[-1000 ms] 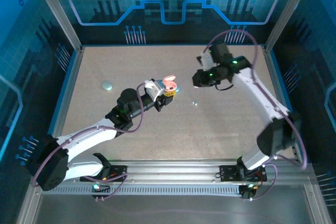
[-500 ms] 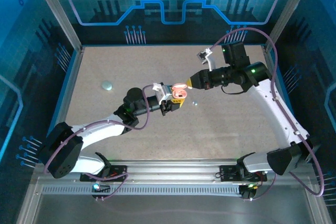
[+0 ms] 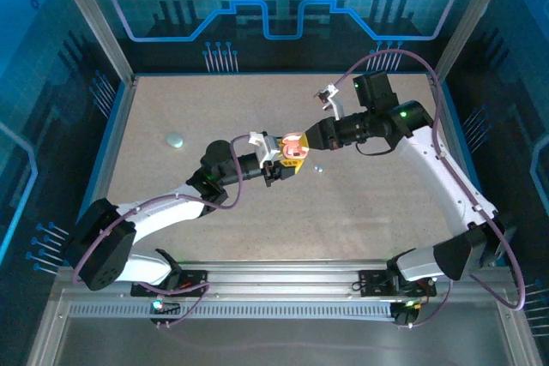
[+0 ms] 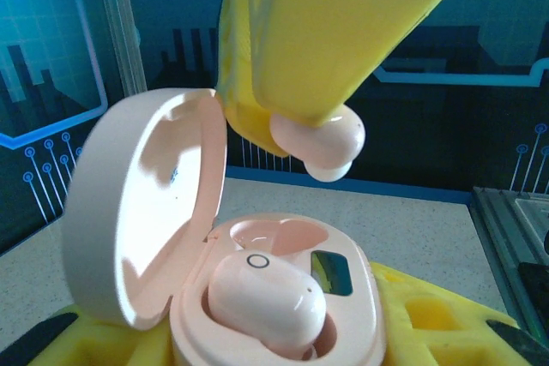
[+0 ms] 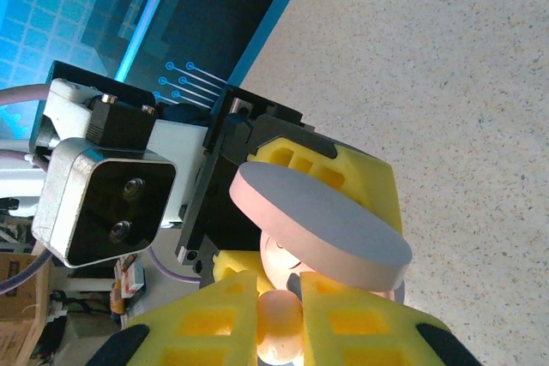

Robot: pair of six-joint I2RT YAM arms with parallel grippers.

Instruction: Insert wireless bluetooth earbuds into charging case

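seated bud (image 4: 268, 302): pink, down in the near socket of the charging case (image 4: 360, 345), lower centre of the left wrist view. This one is done.
second bud (image 4: 319, 141): pink, in the air above the case and apart from it, mid-frame. Not in yet.
far socket (image 4: 268, 236): bare, just behind the seated bud. The second bud hangs above it and a little to the right.
lid (image 4: 141, 203): swung open to the left, out of the way.
right gripper (image 5: 279, 297): yellow pads pinched on the second bud, coming in from the top of the left wrist view.
left gripper (image 3: 288, 162): clamped on the case body, centre of the overhead view.
table (image 3: 360, 212): small pale piece (image 3: 318, 169) lies just right of the case, too small to identify. A pale disc (image 3: 175, 139) sits well apart at the left.
progress: roughly halfway on this case.
remaining: line up the second bud, lower it into the far socket, let go.
unclear: how the bud is turned between the pads.
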